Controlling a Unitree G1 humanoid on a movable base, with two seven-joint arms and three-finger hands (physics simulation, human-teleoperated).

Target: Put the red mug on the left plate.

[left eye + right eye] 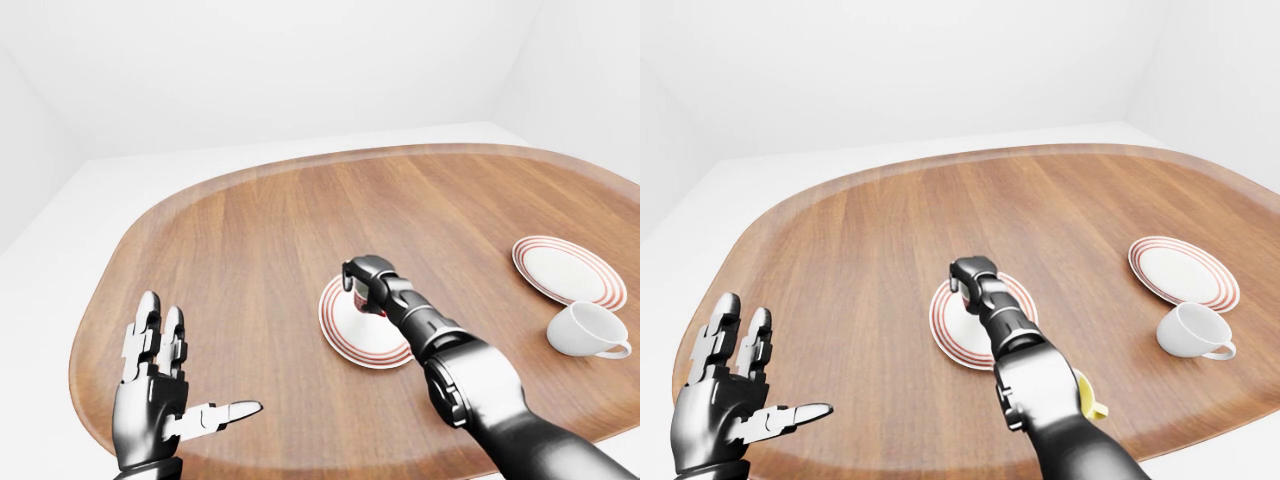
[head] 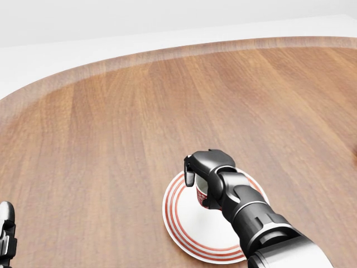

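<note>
**Mug over left plate**

Rounded wood table, white room. Right hand wrapped round red mug, above left plate. Right plate bare; white cup near it. Left hand splayed, holding nothing.

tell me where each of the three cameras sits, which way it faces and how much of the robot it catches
Head view: on the head, angled down at the table; shows the right hand shut on the red mug over the left plate.
Left-eye view: on the head, wider; adds the open left hand, right plate and white cup.
Right-eye view: on the head, nearly the same scene, plus a yellow object behind the right arm.
All three share the mug, the left plate and the right arm.
</note>
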